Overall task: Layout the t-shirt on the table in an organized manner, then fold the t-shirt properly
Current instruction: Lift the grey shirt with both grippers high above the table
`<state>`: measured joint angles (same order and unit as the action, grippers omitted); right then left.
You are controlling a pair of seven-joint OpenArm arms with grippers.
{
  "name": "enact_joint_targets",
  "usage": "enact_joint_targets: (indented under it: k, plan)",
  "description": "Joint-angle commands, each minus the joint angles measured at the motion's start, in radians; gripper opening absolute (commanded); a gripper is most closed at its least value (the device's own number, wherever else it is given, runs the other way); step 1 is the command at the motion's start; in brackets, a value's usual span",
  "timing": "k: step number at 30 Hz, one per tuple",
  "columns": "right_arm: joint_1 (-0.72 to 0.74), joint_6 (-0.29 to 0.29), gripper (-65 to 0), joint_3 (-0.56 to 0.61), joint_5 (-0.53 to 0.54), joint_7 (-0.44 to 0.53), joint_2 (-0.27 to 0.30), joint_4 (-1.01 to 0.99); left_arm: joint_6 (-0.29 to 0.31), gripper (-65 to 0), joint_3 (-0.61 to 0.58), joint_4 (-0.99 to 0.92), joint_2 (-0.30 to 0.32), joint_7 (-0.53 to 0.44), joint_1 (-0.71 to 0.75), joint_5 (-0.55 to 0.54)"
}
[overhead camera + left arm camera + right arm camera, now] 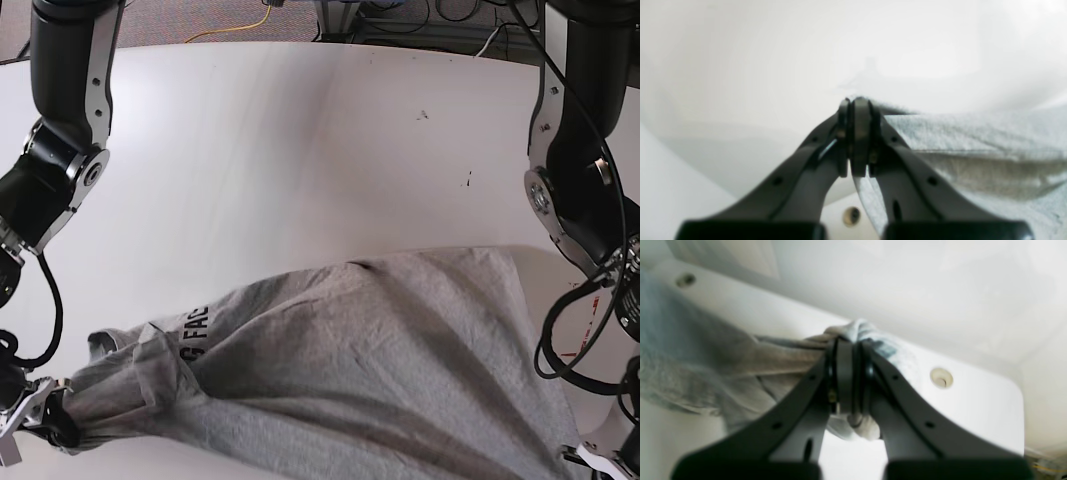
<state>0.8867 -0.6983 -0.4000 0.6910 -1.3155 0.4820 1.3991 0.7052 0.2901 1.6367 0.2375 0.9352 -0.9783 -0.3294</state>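
Both arms' fingers [853,133] [848,373] pinch tight on t-shirt [380,350].

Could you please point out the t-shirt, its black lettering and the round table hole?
t-shirt [400,340]: base view, middle of the grey fabric.
black lettering [193,338]: base view, printed letters.
round table hole [941,377]: right wrist view, hole's rim.

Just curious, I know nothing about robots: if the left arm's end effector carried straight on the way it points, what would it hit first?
Probably nothing soon: beyond the left end effector, shut on the t-shirt, only blurred pale background shows. Depth unclear.
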Motion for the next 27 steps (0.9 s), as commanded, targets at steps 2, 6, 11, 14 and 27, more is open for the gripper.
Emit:
enact_joint_targets:
  k: [2,6,11,14,27]
  plan:
    - [0.110,0.000,-65.0,0.069,0.020,0.084,0.045,-0.063,-0.007,-65.0,-0.001,-0.056,0.009,-0.035,-0.113,-0.014]
    - [0.187,0.000,-65.0,0.108,0.020,0.124,0.060,-0.152,-0.007,-65.0,-0.004,-0.088,0.010,-0.035,-0.182,-0.017]
    - [0.289,0.000,-65.0,0.160,0.020,0.141,0.082,-0.254,-0.007,-65.0,-0.004,-0.099,0.010,-0.035,-0.253,-0.015]
    - [0.346,0.000,-65.0,0.215,0.020,0.181,0.102,-0.292,-0.007,-65.0,-0.005,-0.132,0.007,-0.035,-0.317,-0.017]
    - [0.374,0.000,-65.0,0.287,0.029,0.126,0.142,-0.320,-0.007,-65.0,-0.062,-0.171,-0.017,-0.008,-0.331,-0.021]
